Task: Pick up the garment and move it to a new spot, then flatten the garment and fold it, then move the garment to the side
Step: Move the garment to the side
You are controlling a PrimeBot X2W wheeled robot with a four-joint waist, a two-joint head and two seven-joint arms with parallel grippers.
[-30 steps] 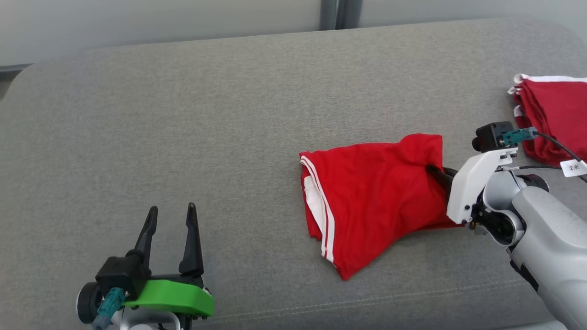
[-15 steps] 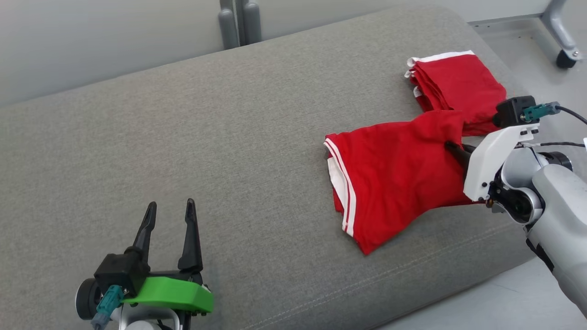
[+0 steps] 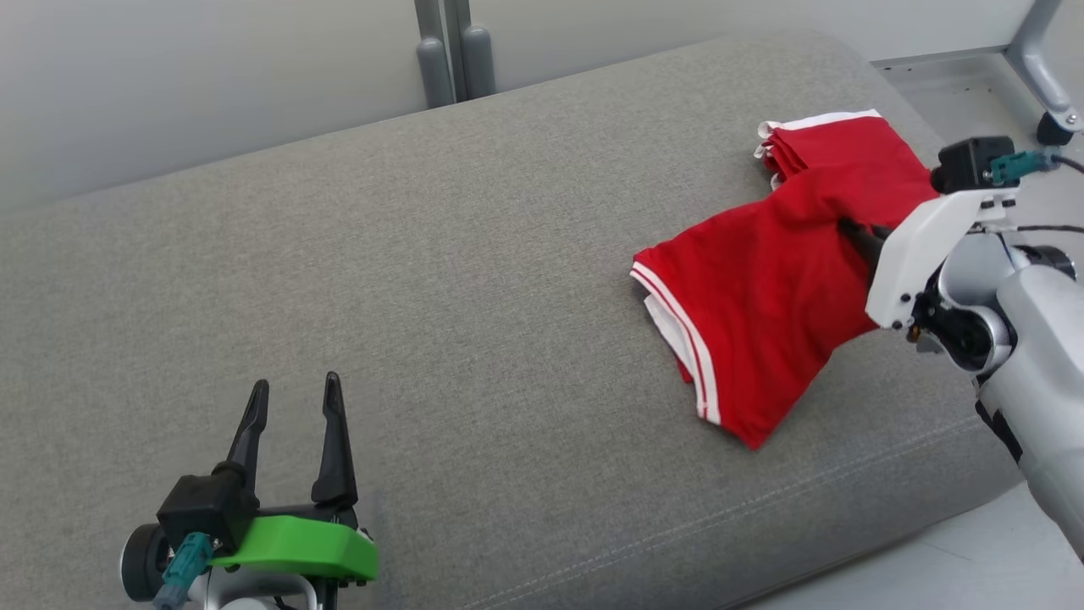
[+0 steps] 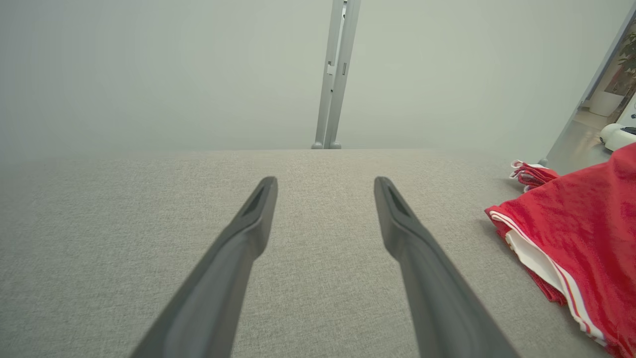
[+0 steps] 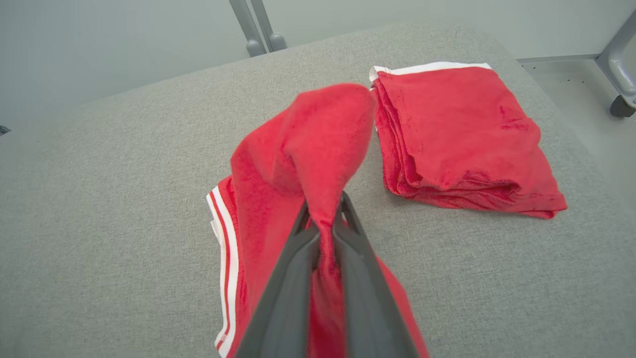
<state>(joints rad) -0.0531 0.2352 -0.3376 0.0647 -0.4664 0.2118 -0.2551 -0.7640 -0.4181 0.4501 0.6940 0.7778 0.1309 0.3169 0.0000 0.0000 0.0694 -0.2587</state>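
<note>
The garment (image 3: 754,296) is red with white stripes along its hem. It lies partly on the grey cushion at the right, with one end pulled up. My right gripper (image 3: 854,233) is shut on that raised end. In the right wrist view both fingers pinch a bunched fold of the garment (image 5: 308,144) at the right gripper (image 5: 323,211), and the tips are wrapped in cloth. My left gripper (image 3: 292,398) stands open and empty at the lower left, far from the garment. The left wrist view has the left gripper (image 4: 325,184) over bare cushion, with the garment (image 4: 571,223) at its right edge.
A folded stack of red garments (image 3: 834,144) lies just beyond the held garment, near the cushion's far right end; the stack (image 5: 457,129) shows beside the raised fold. The grey cushion (image 3: 423,296) drops to floor at the right, where a caster wheel (image 3: 1054,127) stands. A metal post (image 3: 449,51) rises behind.
The head camera has turned right. My right gripper has dragged the garment right and away, toward the folded stack. The left gripper has stayed open but moved a little.
</note>
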